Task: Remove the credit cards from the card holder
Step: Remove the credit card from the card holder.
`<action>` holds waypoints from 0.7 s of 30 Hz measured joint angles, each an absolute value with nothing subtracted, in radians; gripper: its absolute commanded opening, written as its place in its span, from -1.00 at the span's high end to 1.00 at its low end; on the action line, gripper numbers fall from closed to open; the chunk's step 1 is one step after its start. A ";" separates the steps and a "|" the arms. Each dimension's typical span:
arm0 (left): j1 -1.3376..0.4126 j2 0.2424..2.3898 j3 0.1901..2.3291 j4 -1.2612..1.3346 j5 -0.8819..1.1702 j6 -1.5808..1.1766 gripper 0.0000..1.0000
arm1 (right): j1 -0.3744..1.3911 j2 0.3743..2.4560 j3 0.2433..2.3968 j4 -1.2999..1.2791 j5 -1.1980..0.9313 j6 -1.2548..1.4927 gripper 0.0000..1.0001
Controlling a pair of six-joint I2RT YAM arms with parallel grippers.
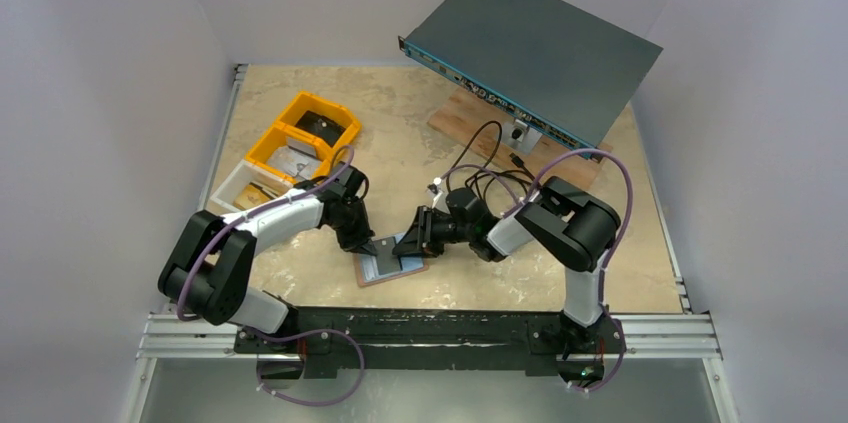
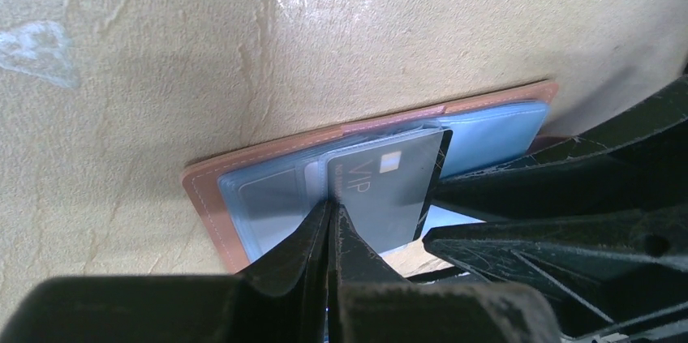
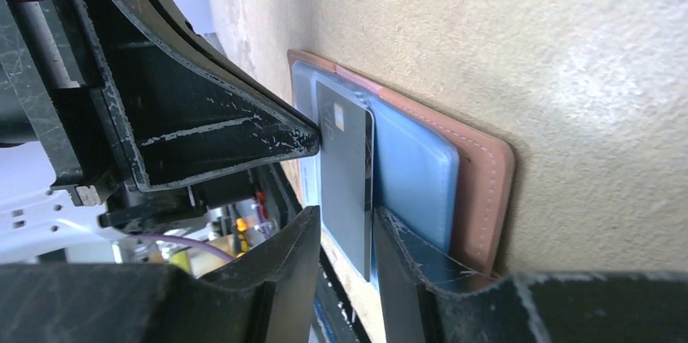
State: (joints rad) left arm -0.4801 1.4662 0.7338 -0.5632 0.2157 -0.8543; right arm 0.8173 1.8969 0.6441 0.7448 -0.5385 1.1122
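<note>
Pinching the edge of the dark card protruding from the open card holder [image 1: 385, 271] at the overhead view's lower centre, the shut left gripper [image 2: 328, 215] steadies it so the right gripper [image 3: 347, 217], fingers narrowly parted, can pinch it too.

The left gripper [image 2: 328, 212] hides one edge of the dark card [image 2: 389, 185] from us; the yellow bins [image 1: 330, 108] hold things too small to tell.

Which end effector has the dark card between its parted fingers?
The right end effector: the dark card stands between its fingers. The left end effector is shut on that card's edge.
</note>
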 measured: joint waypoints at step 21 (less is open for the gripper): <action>-0.480 1.470 0.735 -0.562 0.220 -0.855 1.00 | 0.799 2.011 0.551 1.041 -0.591 1.289 1.00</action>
